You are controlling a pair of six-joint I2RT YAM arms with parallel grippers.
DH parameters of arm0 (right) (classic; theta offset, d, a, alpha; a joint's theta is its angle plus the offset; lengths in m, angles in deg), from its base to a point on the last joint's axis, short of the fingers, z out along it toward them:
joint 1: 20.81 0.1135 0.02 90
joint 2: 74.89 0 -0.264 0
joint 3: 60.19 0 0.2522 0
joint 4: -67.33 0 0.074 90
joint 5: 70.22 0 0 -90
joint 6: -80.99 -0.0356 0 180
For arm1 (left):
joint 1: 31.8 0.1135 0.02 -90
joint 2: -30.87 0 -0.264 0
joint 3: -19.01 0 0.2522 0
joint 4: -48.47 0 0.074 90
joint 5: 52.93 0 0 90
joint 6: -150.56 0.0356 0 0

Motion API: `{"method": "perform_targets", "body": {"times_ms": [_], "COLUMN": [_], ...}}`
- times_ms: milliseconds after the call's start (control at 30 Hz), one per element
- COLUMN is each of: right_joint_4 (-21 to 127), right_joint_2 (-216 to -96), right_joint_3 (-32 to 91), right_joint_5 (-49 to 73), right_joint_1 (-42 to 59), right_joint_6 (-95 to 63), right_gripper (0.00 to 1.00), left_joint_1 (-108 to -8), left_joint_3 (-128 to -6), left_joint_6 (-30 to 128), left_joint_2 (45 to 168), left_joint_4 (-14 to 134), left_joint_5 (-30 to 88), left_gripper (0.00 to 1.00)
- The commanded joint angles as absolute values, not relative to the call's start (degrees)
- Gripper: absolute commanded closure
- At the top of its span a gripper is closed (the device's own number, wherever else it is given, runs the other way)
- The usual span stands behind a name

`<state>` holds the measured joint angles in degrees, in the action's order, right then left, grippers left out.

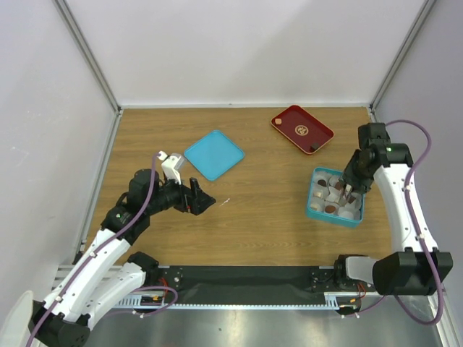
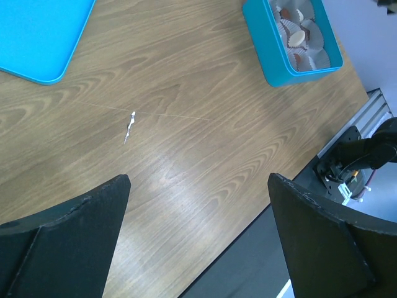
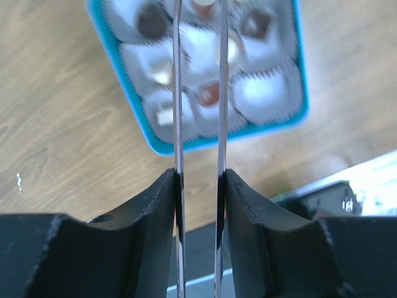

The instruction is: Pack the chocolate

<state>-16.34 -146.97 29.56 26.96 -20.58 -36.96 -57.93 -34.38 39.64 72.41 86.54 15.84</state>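
The teal box [image 1: 315, 210] holds white paper cups, several with chocolate pieces: dark [image 3: 151, 22], red-brown [image 3: 209, 93] and cream [image 3: 164, 116]. My right gripper [image 1: 349, 191] hangs over the box. Its thin metal blades [image 3: 177, 93] stand close and parallel, and a tan-brown chocolate [image 3: 202, 3] shows between them at the top edge of the right wrist view. The red tray [image 1: 293, 119] carries a tan piece [image 1: 275, 122] and a dark piece [image 1: 312, 150]. My left gripper [image 1: 201, 199] is open and empty above bare wood [image 2: 198, 186], far left of the box [image 2: 273, 68].
The flat teal lid [image 1: 213, 154] lies left of centre behind my left gripper and shows in the left wrist view [image 2: 37, 37]. A small white scrap [image 1: 226, 202] lies on the wood [image 2: 129, 126]. White walls close in three sides. The black rail runs along the near edge.
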Motion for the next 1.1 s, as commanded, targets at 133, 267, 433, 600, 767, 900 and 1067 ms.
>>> {"method": "perform_targets", "body": {"times_ms": [133, 267, 433, 600, 767, 900, 1067], "right_joint_4": [-23.15, -24.65, -26.75, -28.87, -30.98, -32.30, -32.91], "right_joint_2": [-140.38, -138.00, -135.63, -133.43, -130.62, -127.81, -127.01], "right_joint_3": [26.26, 24.07, 22.13, 22.13, 18.71, 17.12, 15.71], "right_joint_5": [28.67, 27.34, 24.70, 23.74, 23.21, 23.30, 23.47], "right_joint_1": [-22.74, -22.74, -22.74, -22.74, -22.66, -22.74, -22.66], "right_joint_6": [-41.53, -43.28, -43.90, -43.99, -44.78, -45.49, -45.84], "right_gripper": [0.60, 0.61, 0.60, 0.60, 0.60, 0.60, 0.60], "left_joint_1": [-58.78, -59.48, -60.45, -61.50, -62.03, -62.12, -62.12], "left_joint_3": [-35.88, -36.23, -36.49, -36.76, -36.85, -36.85, -36.85], "left_joint_6": [40.00, 40.17, 40.35, 40.61, 40.70, 40.79, 40.70], "left_joint_2": [70.95, 70.86, 70.94, 71.03, 71.12, 71.03, 71.12], "left_joint_4": [84.90, 84.99, 85.43, 85.96, 86.48, 86.40, 86.40], "left_joint_5": [16.41, 16.94, 17.65, 18.26, 18.88, 18.88, 18.97], "left_gripper": [0.00, 0.00, 0.00, 0.00, 0.00, 0.00, 0.00]}}
